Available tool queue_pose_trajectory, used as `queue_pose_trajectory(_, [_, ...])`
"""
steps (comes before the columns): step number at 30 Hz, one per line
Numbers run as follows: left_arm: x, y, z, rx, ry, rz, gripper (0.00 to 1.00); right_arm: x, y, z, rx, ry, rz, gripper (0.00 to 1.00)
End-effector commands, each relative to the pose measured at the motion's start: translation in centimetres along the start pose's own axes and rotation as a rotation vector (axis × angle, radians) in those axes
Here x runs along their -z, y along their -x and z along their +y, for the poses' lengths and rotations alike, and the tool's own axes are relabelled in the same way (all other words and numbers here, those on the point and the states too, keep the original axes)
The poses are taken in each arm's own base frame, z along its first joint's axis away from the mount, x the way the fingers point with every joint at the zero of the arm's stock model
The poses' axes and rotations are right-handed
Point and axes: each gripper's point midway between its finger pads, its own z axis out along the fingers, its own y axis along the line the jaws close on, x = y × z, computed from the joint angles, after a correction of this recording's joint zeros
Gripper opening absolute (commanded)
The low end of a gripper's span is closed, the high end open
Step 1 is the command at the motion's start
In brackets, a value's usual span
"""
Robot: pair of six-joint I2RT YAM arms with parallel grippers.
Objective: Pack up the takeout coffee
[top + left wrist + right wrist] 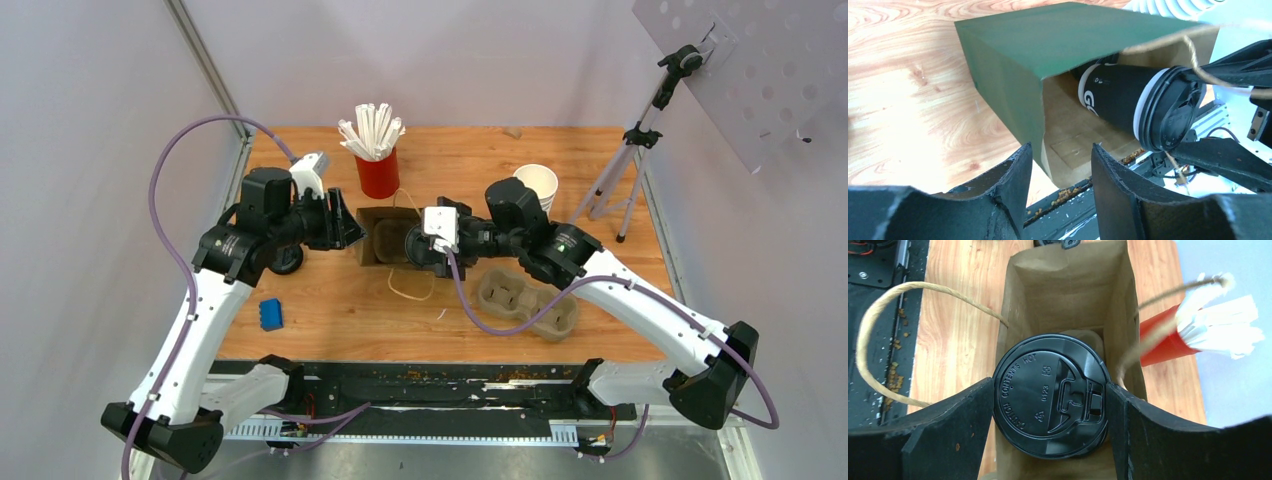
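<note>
The takeout coffee (1118, 95) is a dark cup with a white band under a round black sip lid (1048, 390). My right gripper (1049, 390) is shut on it at the lid end and holds it tilted in the mouth of the paper bag (372, 228), partly inside. The bag is green outside (1048, 40) and brown inside (1068, 290), with twine handles. My left gripper (1058, 155) is open, its fingers astride the bag's rim corner without pinching it. In the top view the left gripper (350, 228) is at the bag's left side and the right gripper (412, 245) at its right.
A red cup of white wrapped straws (377, 172) stands just behind the bag. A stack of lidless white cups (536, 185) is at the back right. A cardboard cup carrier (525, 300) lies front right, a small blue object (270, 314) front left, and a tripod (630, 170) at the right edge.
</note>
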Motion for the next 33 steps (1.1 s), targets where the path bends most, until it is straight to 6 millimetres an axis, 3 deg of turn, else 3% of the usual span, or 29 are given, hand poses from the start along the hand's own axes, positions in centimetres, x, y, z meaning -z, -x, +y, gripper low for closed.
queue_pose_trajectory(1, [1.0,0.3,0.3,-0.016,0.039,-0.022,0.56,0.7,3.4,-1.7,0.140,-0.080,-0.099,0.73])
queue_pose_trajectory(12, [0.4,0.3,0.4,-0.029,0.027,-0.022,0.61,0.5,2.8,-0.8,0.196,-0.039,-0.077,0.73])
queue_pose_trajectory(23, [-0.9,0.2,1.1,-0.035,0.036,-0.023,0.57,-1.1,3.3,-0.1,0.250,-0.006,-0.105,0.73])
queue_pose_trajectory(26, [-1.1,0.1,1.0,-0.046,0.018,-0.019,0.49,-1.5,3.2,0.0,0.265,0.000,-0.108,0.73])
queue_pose_trajectory(33, [-1.3,-0.6,0.1,-0.077,-0.058,-0.015,0.11,-3.7,2.3,-0.1,0.297,0.017,-0.119,0.73])
